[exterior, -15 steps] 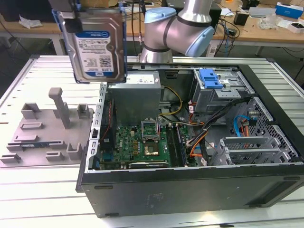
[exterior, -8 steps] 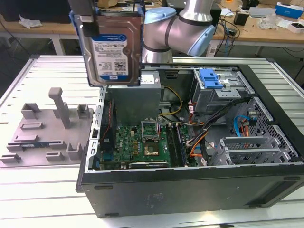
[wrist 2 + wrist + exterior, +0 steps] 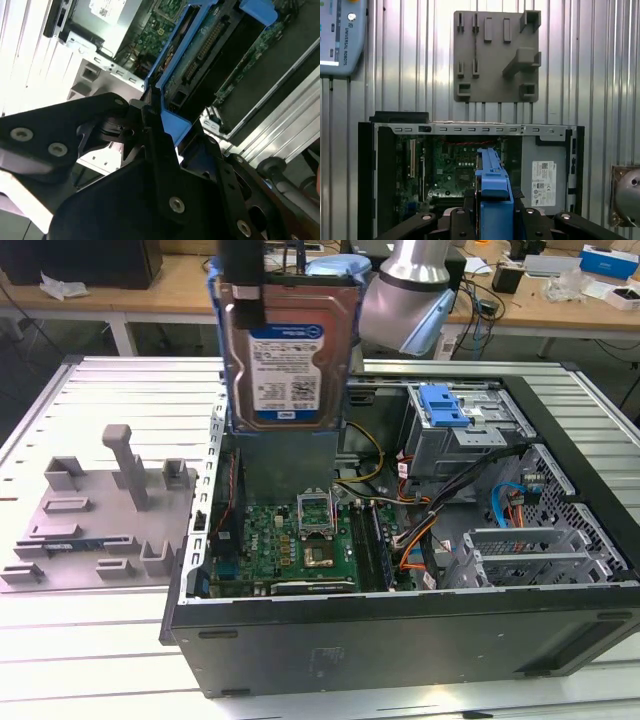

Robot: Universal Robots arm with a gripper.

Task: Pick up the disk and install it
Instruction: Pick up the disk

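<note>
The end effector (image 3: 493,214) is clamped on the disk (image 3: 290,360), holding it upright above the open computer case (image 3: 400,632).

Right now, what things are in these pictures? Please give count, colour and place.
disk: one, silver with blue frame, held upright above the computer case.
computer case: one, black, lying open on the table.
motherboard: one, green, inside the case.
latch piece: one, blue, on the drive cage inside the case.
fixture plate: one, grey, on the table, exterior view's left.
table: one, silver slatted, underneath.
arm: one, silver-grey, behind the disk.
gripper: one, black, shut on the disk.
</note>
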